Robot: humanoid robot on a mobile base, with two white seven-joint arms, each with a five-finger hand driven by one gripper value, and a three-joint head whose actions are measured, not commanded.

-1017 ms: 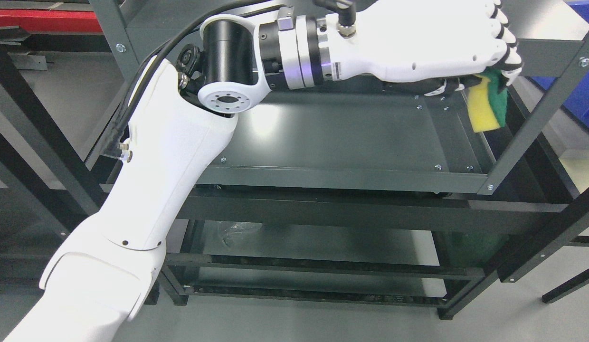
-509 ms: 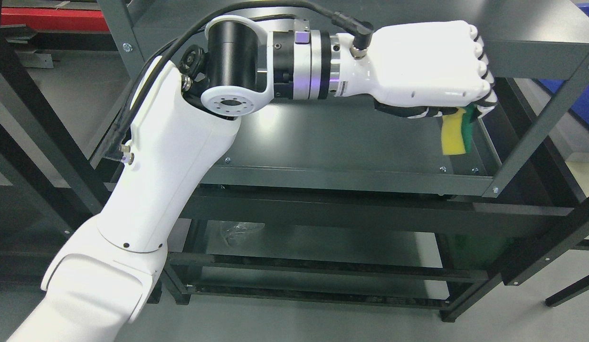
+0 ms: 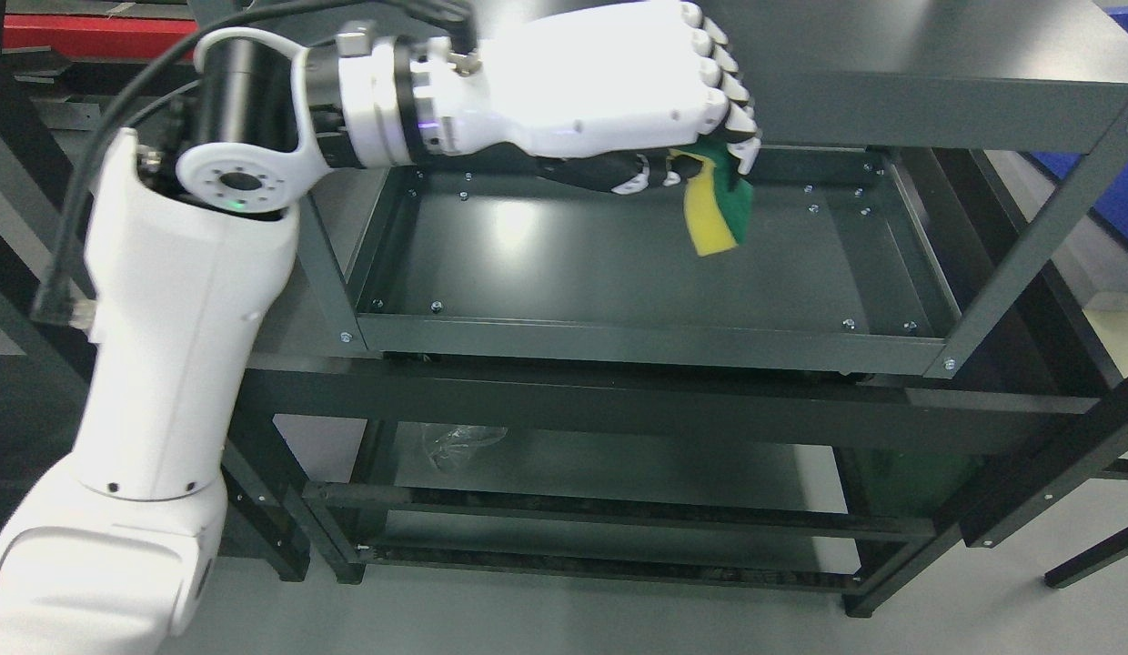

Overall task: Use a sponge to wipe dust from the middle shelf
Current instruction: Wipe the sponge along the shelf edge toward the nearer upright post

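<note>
Left hand: white, smooth and shiny plastic with dark joints, curled tight around the top of the sponge, reaching in from the left.
Left arm: big, round and white, with a black cable running along it, filling the left side.
Sponge: soft block, yellow on one side, rough green on the other, hanging down from the fingers, bent a little, lower end over the far middle of the shelf; hard to tell if touching the shelf floor.
Middle shelf: flat dark grey metal tray, smooth with a pale shine on the left part, low walls all around, small round screws in the corners.
Top shelf: same dark metal, flat, just above the hand on the far right.
Bottom shelf: dark, shiny, low and near, with a crumpled clear bit of plastic on its left part.
Rack posts: straight, thin, dark metal bars, slanting at the right.
</note>
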